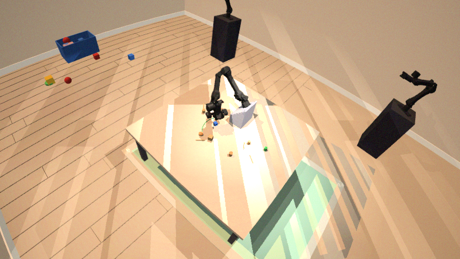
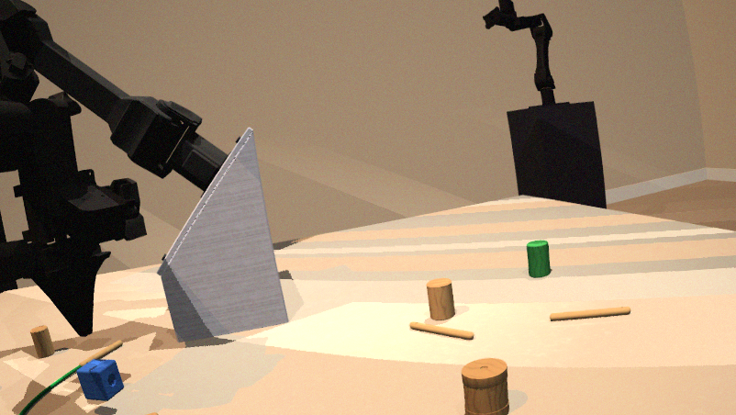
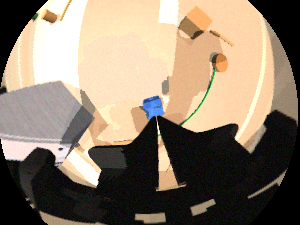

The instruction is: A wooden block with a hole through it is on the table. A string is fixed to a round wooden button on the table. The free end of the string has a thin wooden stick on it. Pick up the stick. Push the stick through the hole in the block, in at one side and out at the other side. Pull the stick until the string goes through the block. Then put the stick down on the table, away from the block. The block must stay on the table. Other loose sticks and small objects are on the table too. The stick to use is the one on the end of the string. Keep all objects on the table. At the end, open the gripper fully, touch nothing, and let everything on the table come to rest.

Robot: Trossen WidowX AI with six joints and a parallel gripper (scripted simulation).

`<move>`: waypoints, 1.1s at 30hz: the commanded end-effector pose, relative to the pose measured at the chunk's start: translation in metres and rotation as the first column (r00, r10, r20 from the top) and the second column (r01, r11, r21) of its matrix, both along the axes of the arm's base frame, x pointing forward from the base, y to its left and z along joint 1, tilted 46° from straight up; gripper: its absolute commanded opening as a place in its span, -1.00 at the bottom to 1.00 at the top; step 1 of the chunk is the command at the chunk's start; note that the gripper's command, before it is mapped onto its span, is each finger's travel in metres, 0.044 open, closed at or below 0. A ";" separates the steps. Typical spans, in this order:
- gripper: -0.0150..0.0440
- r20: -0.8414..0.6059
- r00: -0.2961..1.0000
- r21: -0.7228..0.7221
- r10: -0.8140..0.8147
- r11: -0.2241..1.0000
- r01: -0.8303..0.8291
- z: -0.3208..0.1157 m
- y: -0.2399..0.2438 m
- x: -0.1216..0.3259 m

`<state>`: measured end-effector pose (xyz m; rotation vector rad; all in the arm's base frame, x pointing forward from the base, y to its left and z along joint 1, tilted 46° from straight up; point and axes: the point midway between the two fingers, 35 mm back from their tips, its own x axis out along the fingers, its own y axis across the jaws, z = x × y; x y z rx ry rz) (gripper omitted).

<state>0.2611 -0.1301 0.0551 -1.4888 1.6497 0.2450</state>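
The blue block (image 1: 215, 123) (image 2: 100, 379) (image 3: 153, 107) stands on the table; its round hole shows in the exterior view. The green string (image 1: 205, 122) (image 2: 53, 385) (image 3: 206, 96) runs in a curve from the round wooden button (image 1: 200, 133) (image 3: 220, 62). The stick (image 2: 101, 353) (image 3: 123, 142) on its free end lies behind the block in the exterior view. My gripper (image 2: 84, 334) (image 3: 156, 118) is shut, its tips above the table near the stick, with no stick seen between them. The fingers hide part of the string in the wrist view.
The grey angular plate (image 1: 243, 116) (image 2: 231, 257) (image 3: 42, 111) stands beside the arm. A wooden cube (image 1: 210, 137) (image 3: 196, 21) and a loose stick (image 1: 200, 140) (image 3: 221, 38) lie near the button. Other loose sticks, wooden cylinders and a green cylinder (image 1: 265, 148) (image 2: 538, 258) are farther off.
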 end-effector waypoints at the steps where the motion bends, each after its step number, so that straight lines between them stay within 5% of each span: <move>1: -0.49 0.000 1.000 0.000 0.000 1.000 0.000 0.000 0.000 0.000; 7: -0.49 0.000 1.000 0.000 0.000 1.000 0.000 0.000 0.000 0.000; 14: 0.13 0.375 0.837 0.139 -0.397 0.917 0.373 0.006 -0.007 -0.010; 19: 0.58 0.588 0.449 0.374 -0.673 0.718 0.587 0.010 -0.013 -0.019; 24: 1.00 0.610 -0.058 0.644 -0.790 0.451 0.618 0.014 -0.017 -0.029; 28: 1.00 0.496 -0.458 0.828 -0.737 0.242 0.506 0.017 -0.021 -0.037; 33: 1.00 0.337 -0.721 0.933 -0.606 0.110 0.344 0.019 -0.025 -0.043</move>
